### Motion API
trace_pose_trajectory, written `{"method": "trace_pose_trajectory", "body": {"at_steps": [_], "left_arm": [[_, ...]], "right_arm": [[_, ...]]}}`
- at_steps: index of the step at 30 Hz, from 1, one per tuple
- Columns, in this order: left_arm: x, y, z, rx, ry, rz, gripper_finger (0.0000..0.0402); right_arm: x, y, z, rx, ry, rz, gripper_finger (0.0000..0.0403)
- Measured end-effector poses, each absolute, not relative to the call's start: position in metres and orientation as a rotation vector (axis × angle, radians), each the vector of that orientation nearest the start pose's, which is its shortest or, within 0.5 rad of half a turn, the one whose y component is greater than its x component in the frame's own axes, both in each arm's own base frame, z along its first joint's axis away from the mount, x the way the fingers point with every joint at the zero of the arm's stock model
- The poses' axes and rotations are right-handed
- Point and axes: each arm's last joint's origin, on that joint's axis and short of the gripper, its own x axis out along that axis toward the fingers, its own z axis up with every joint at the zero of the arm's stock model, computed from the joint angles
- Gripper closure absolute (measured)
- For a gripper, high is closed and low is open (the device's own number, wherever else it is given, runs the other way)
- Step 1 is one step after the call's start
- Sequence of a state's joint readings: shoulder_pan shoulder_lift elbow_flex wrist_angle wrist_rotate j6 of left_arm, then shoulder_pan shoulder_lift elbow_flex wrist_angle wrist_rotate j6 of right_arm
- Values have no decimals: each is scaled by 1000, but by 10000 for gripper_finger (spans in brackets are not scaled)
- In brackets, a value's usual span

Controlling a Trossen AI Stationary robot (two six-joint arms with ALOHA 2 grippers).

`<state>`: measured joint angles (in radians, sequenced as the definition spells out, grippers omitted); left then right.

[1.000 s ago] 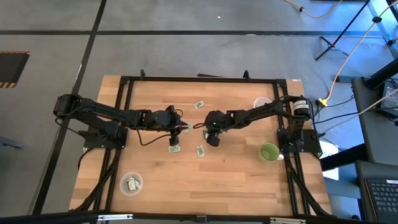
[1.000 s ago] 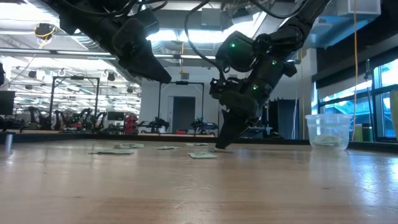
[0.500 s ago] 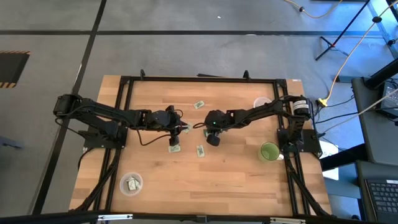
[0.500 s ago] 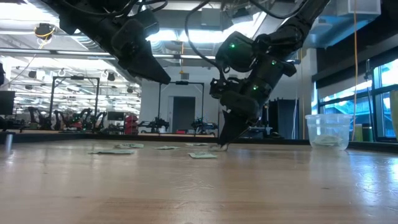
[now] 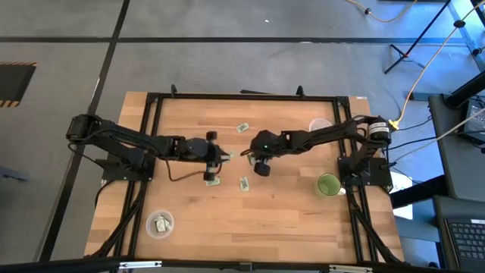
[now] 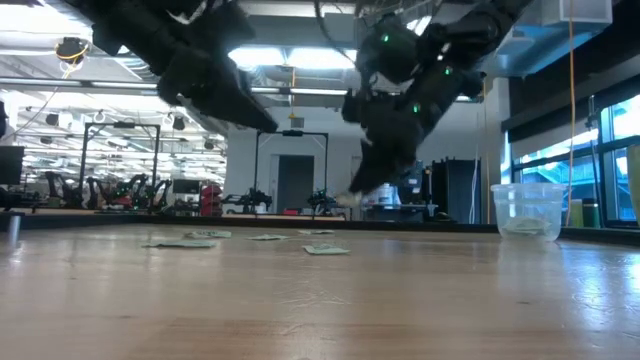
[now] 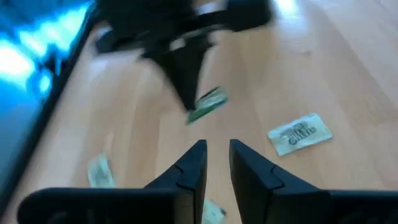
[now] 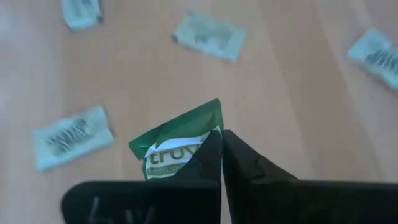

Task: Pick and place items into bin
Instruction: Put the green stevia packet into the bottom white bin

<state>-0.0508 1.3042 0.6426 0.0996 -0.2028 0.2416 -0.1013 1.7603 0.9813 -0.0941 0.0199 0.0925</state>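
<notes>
- The right end effector [image 8: 221, 146] is pinched tight on 1 green-and-white packet [image 8: 177, 142], its fingertips clamped on the packet's edge.
- In the low view that packet [image 6: 347, 199] hangs clear above the surface [image 6: 320, 300], under the right end effector [image 6: 362, 190].
- From above, the right end effector [image 5: 252, 155] sits near the middle of the surface [image 5: 288, 220], the arm reaching in from the right side.
- The left end effector [image 7: 216, 152] has its fingers close together with a narrow gap and nothing between them.
- In the high view the left end effector [image 5: 221, 158] lies just left of the right one, pointing toward it.
- The left wrist view shows the held packet [image 7: 207, 104] dangling from the other arm's dark fingers, above the wood.
- Loose packets lie flat on the surface: 2 by the left end effector [image 5: 212, 180], 1 below the right end effector [image 5: 244, 183], 1 farther back [image 5: 242, 127].
- A clear round bin [image 5: 160, 223] stands at the front left of the surface with a packet inside it, well apart from both end effectors.
- A green cup [image 5: 328, 184] stands at the right side, and a clear cup [image 5: 319, 125] behind it near the right arm's base.
- In the low view the clear cup [image 6: 528, 210] stands on the right, and several packets [image 6: 326, 249] lie flat in the middle distance.
</notes>
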Motion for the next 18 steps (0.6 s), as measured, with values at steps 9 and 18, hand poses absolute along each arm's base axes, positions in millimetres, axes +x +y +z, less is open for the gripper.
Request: {"method": "trace_pose_trajectory", "body": {"at_steps": [9, 18], "left_arm": [[292, -35, 193, 726, 430, 53, 313], [312, -41, 169, 800, 533, 59, 276]], "right_arm": [[351, -28, 183, 197, 719, 55, 401], [352, -16, 184, 187, 713, 95, 399]]}}
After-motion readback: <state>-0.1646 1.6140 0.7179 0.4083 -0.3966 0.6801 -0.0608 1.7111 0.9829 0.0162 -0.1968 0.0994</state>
